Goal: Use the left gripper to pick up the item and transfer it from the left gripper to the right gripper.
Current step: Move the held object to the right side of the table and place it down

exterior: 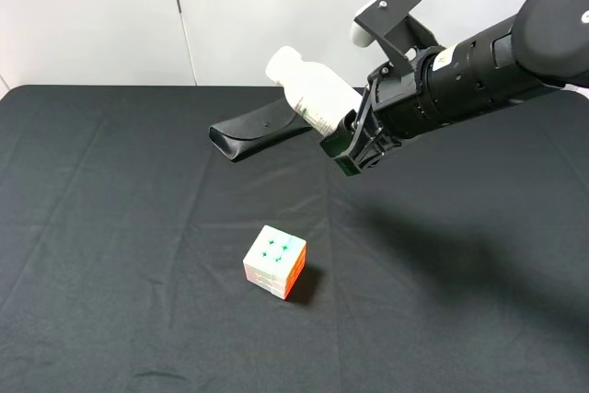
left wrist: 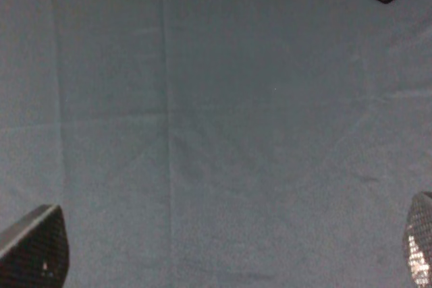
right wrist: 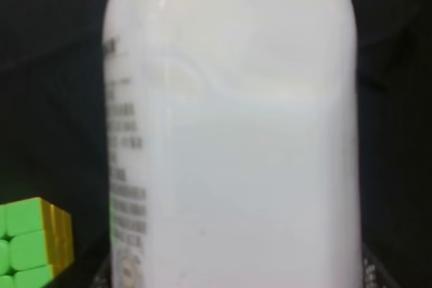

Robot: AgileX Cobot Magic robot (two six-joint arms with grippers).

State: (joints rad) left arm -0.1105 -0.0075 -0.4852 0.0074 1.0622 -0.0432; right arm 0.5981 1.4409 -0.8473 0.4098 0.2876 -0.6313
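Bottle [exterior: 308, 89], white and white-capped with a printed label, hung tilted above the black cloth [exterior: 138, 227], its base clamped and hidden inside the right gripper [exterior: 348, 142]; label print too blurred to read; the left gripper [left wrist: 226, 254], only fingertips [left wrist: 34, 251] showing, stood spread wide over that cloth.
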